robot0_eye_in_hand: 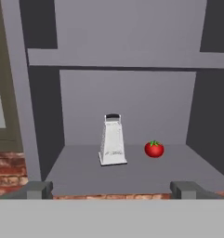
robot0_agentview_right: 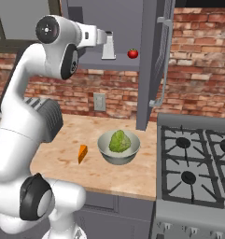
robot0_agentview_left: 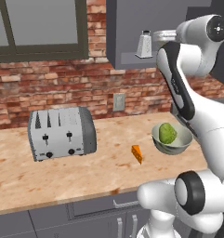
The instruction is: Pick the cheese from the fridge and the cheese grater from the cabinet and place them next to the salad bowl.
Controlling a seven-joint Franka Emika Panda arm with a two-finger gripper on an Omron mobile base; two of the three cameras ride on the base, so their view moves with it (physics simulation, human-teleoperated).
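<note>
A silver toaster [robot0_agentview_left: 62,133] stands on the left of the wooden counter [robot0_agentview_left: 48,176], before a red brick wall [robot0_agentview_left: 43,88]. The orange cheese [robot0_agentview_left: 137,154] lies on the counter just left of the salad bowl [robot0_agentview_left: 171,137], which holds green leaves. Above, the cheese grater [robot0_agentview_left: 143,45] stands upright in the cabinet [robot0_agentview_left: 125,25] niche, beside the white arm [robot0_agentview_left: 181,79].
</note>
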